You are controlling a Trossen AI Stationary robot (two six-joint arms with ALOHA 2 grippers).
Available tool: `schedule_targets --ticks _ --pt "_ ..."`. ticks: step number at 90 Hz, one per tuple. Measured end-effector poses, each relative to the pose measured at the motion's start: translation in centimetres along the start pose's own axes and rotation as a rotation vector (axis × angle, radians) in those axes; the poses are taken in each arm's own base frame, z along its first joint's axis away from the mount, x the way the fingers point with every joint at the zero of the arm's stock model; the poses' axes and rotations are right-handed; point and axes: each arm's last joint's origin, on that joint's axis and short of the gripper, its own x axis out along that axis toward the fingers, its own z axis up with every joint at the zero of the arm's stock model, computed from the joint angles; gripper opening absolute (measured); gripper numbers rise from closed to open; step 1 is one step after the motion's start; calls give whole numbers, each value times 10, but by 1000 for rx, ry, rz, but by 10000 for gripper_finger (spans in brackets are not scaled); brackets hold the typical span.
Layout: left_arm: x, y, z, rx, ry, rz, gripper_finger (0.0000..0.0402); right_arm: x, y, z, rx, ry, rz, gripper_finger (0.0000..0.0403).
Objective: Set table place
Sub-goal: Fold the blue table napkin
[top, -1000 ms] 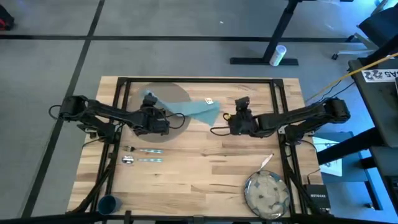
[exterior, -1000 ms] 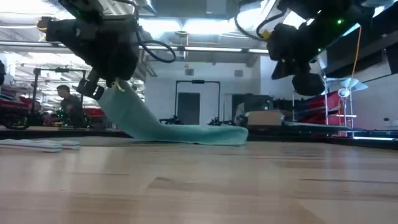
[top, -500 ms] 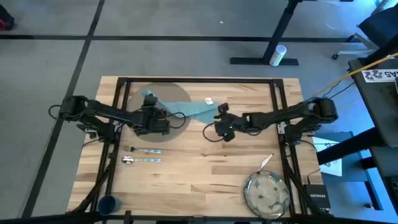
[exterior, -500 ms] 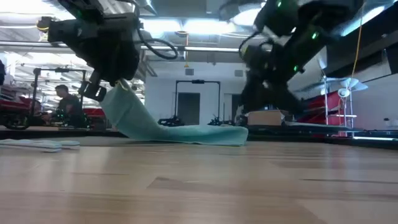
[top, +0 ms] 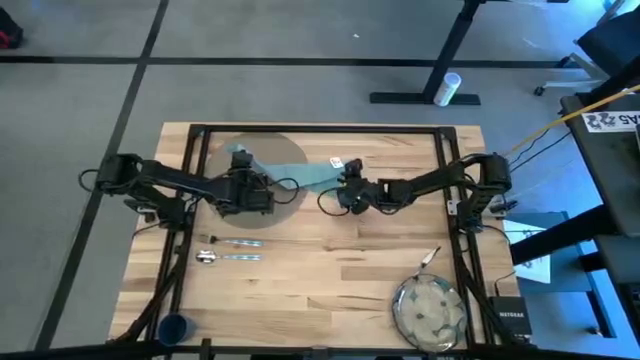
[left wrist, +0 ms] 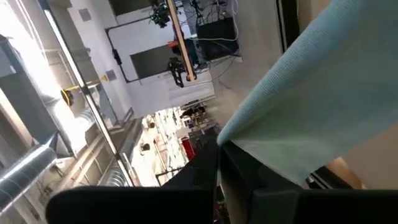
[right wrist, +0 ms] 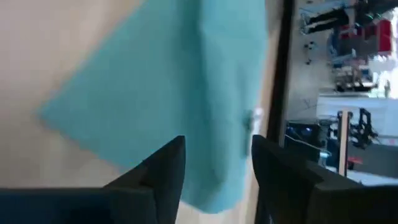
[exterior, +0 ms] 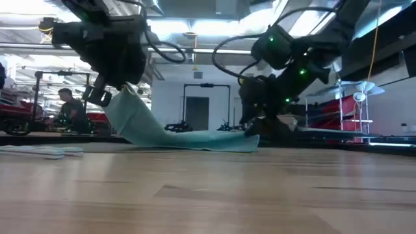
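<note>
On the near left corner of the surface [top: 330, 270] I saw the small blue cup [top: 174, 327], and farther in lay the fork and spoon [top: 228, 249], side by side. My left gripper [top: 243, 172] hung over the round placemat [top: 285, 152] at the far left, clamped on one end of the teal napkin [top: 312, 176]. In the low view that end was lifted off the surface while the rest of the cloth sloped down and lay flat toward the right. My right gripper [top: 346, 190] sat low at the napkin's right end; in its wrist view the fingers [right wrist: 163, 165] stood apart with the cloth lying just ahead of them. A small white tag [top: 337, 162] lay just past the napkin's far edge. The speckled plate [top: 430, 311] sat at the near right corner, with the knife [top: 427, 258] just beyond it.
</note>
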Motion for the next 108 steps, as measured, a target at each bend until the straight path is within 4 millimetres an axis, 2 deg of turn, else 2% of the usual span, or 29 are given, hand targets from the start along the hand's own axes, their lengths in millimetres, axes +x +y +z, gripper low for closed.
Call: schedule_targets --ticks 9,17,43,60,68,82,108 --pt "2 0 0 -1 8 -2 0 6 -6 -7 32 2 12 162" --pt "3 0 -1 -9 14 -4 0 12 -12 -14 73 -18 42 140" --pt "3 -1 0 -42 1 -37 0 19 -21 -24 110 -23 55 13" --pt "3 -1 0 -31 -1 -37 0 15 -18 -23 74 -22 86 3" --pt "0 0 -1 -44 -23 -54 0 7 -17 -20 54 -23 108 1" --pt "-9 8 -3 -181 -93 -134 0 -16 -22 -16 52 -31 134 0" --pt "-25 44 -11 -483 -264 -394 0 -71 -44 -17 168 -124 208 0"
